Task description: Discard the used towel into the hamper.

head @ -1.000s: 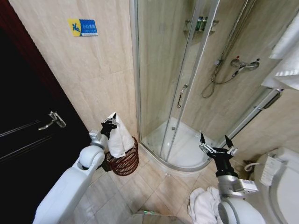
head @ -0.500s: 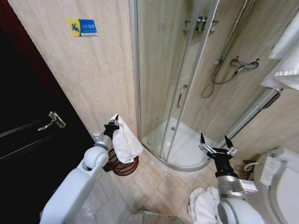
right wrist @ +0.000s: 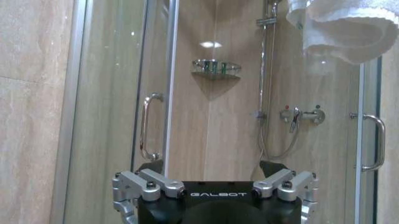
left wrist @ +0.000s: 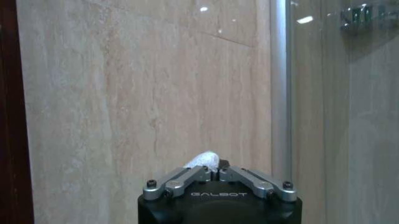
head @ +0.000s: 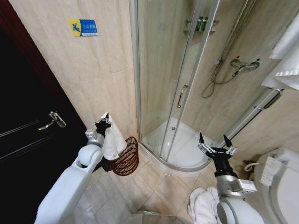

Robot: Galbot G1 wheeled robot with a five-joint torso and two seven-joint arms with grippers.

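Beige tiled walls and a glass shower cabin [head: 187,93] close in this bathroom, with a dark door [head: 28,140] on the robot's left. Half a second ago the towel [head: 112,142] hung out over the hamper [head: 127,157] and covered most of its mouth; now the left claw [head: 103,122] has drawn back toward the wall and a little higher, so the cloth hangs at the hamper's near-left rim, against the arm, and more of the basket shows. That reads as a step away from the drop, since the towel probably no longer hangs squarely over the opening. The left claw is pinched closed on the towel's top corner, and in the left wrist view a white tuft pokes out between its fingers [left wrist: 187,179]. The towel is white, soft and bunched into a narrow hanging fold. The hamper, dark reddish-brown and ribbed, stands on the floor in the corner between wall and shower. The right claw [head: 213,142] waits spread wide and holding nothing, in front of the shower tray. More white towels [head: 202,205] lie on the floor by the right arm.
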